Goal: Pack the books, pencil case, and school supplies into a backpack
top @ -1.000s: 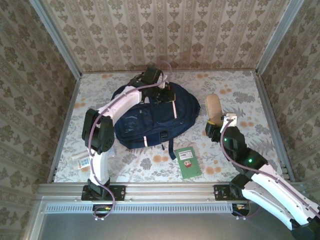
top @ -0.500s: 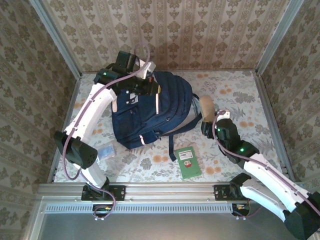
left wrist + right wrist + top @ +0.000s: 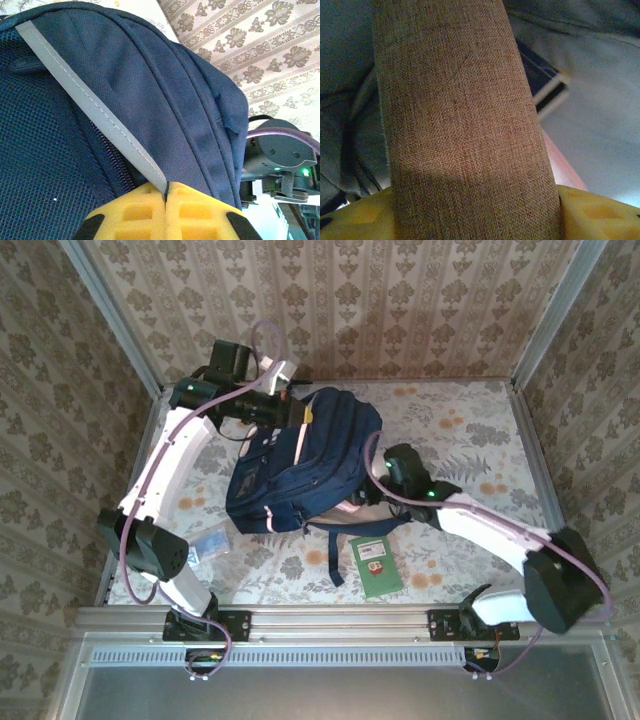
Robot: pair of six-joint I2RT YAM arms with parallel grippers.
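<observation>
From above: gripping the far top edge of the backpack [image 3: 300,465] with the left gripper [image 3: 292,416], jaws clenched on the fabric. Reaching with the right gripper [image 3: 380,485] into the bag's right side. Lying outside on the table [image 3: 460,430]: small green book [image 3: 376,565] near the front edge, blue-and-white packet [image 3: 210,540] by the left arm's elbow.

Left wrist: yellow fingers [image 3: 145,215] pressed together on a pale stripe [image 3: 95,112] of the navy fabric.

Right wrist: grasping a brown woven pencil case [image 3: 465,125] between yellow pads [image 3: 600,215], inside grey lining [image 3: 605,100]. Just beside it, a dark book corner [image 3: 547,87] with a pale edge and a pink surface [image 3: 562,162].
</observation>
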